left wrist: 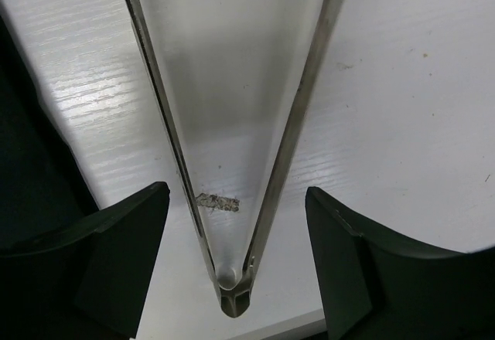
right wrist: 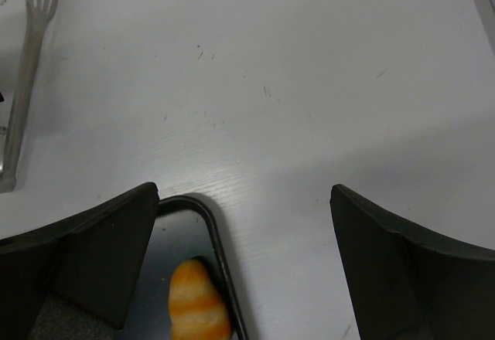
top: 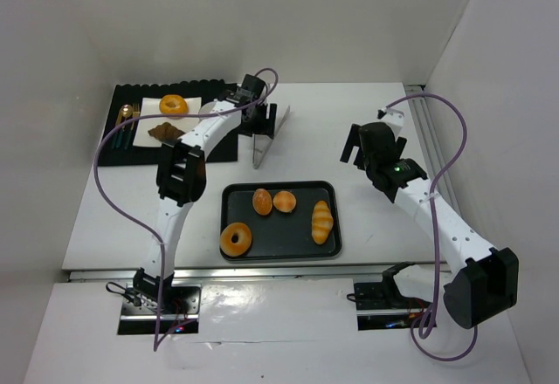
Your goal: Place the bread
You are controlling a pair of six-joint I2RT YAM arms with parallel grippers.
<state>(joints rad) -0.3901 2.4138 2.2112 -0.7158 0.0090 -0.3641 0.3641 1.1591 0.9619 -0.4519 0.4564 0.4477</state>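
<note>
The left gripper (left wrist: 236, 193) is released, its fingers spread wide on either side of the hinge end of the metal tongs (left wrist: 232, 297), which lie on the white bench (top: 358, 96) just beyond the black tray (top: 288, 237). The tray holds a donut (top: 235, 239), two round buns (top: 262, 201) and a striped roll (top: 322, 221). The right gripper (right wrist: 244, 193) hangs open and empty over the bare bench beyond the tray's far right corner.

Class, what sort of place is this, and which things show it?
Probably a robot test booth, not a real kitchen: plain white walls close in a white table, two arms are bolted at its near edge, and a black tray of bread lies near tongs.
</note>
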